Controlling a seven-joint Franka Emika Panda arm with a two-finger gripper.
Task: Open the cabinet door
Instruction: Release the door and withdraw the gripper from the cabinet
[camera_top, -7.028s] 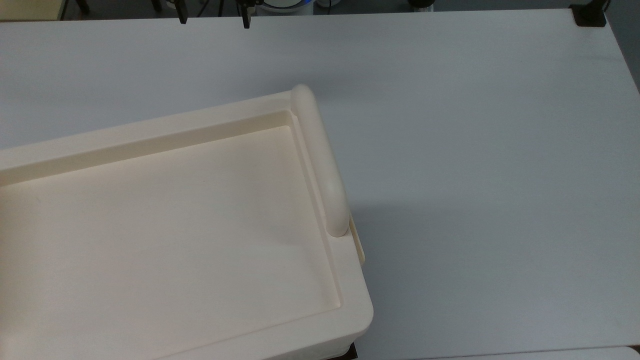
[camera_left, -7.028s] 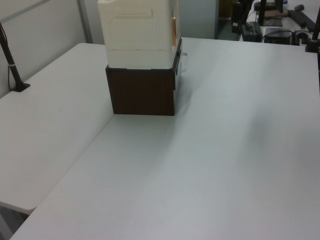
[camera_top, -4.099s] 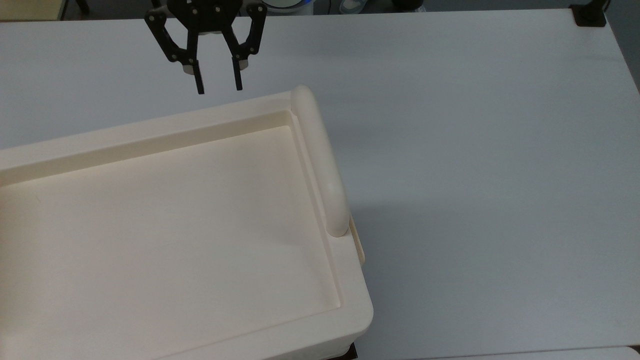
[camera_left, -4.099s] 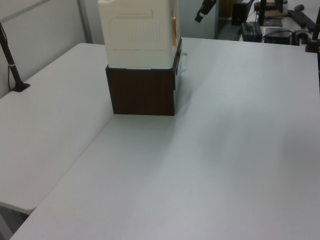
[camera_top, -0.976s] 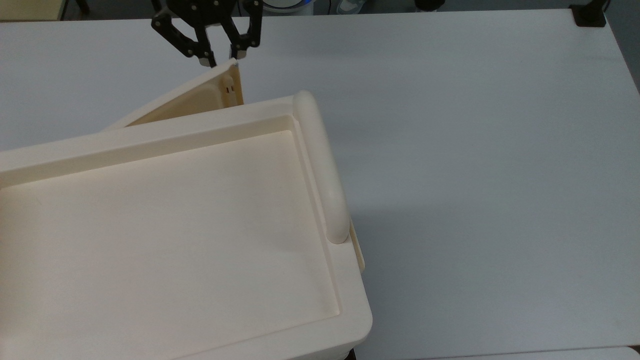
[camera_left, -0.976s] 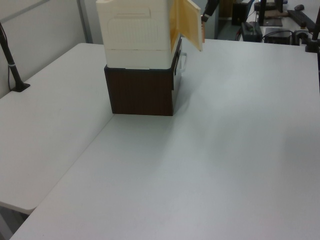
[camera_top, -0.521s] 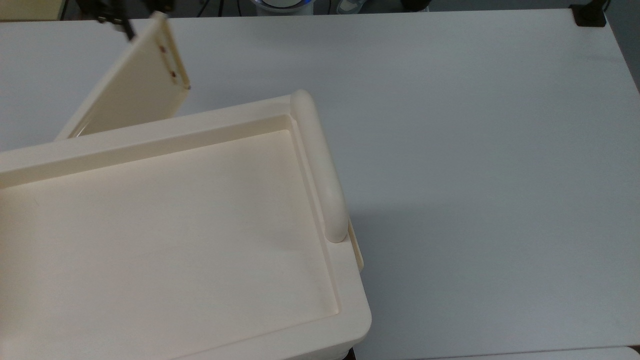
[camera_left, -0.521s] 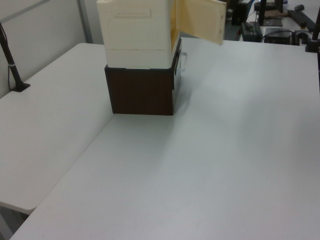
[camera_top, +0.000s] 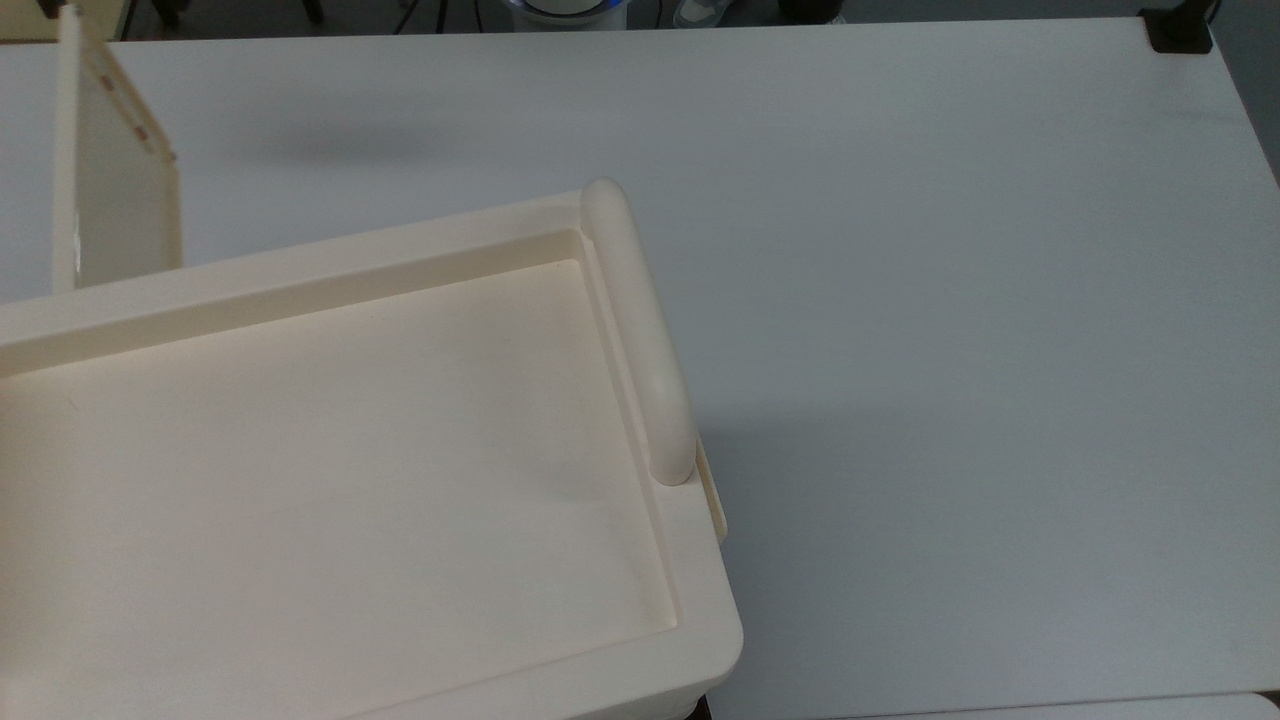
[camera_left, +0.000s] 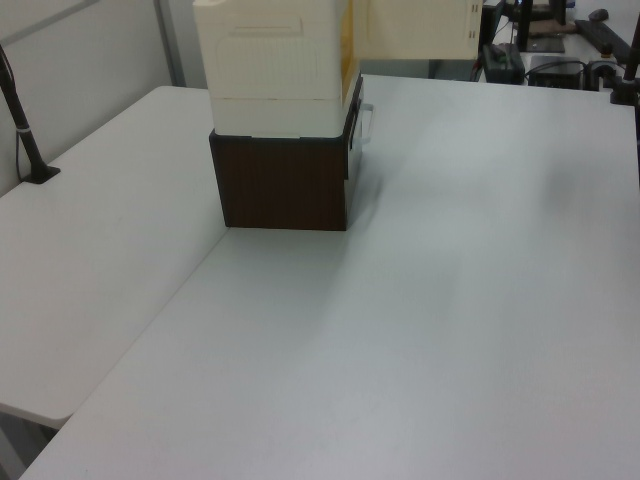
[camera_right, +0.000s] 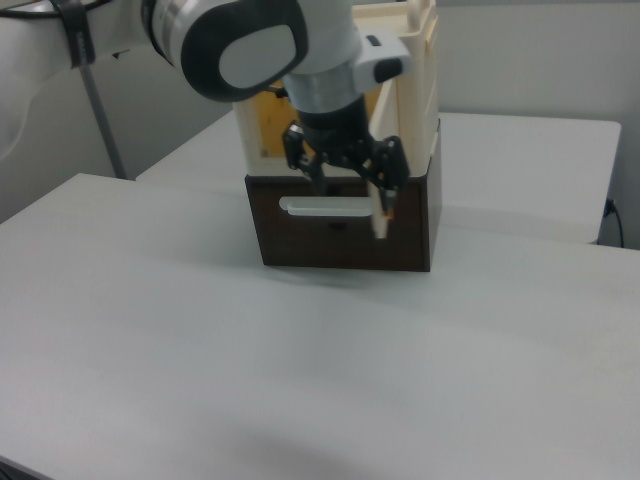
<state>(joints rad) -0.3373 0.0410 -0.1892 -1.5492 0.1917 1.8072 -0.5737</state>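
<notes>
Upper left of the top view: the cabinet door (camera_top: 115, 190), a light, stiff panel. I judge its free edge the best hold; my claw (camera_right: 345, 180) is open beside it.

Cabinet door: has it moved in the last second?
Yes. In the top view the cabinet door has swung further out from the cabinet, its free edge now toward the top view's left.

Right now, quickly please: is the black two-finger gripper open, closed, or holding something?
Gripper: it is at the free edge of the flat cream plastic cabinet door, and it is open.
</notes>
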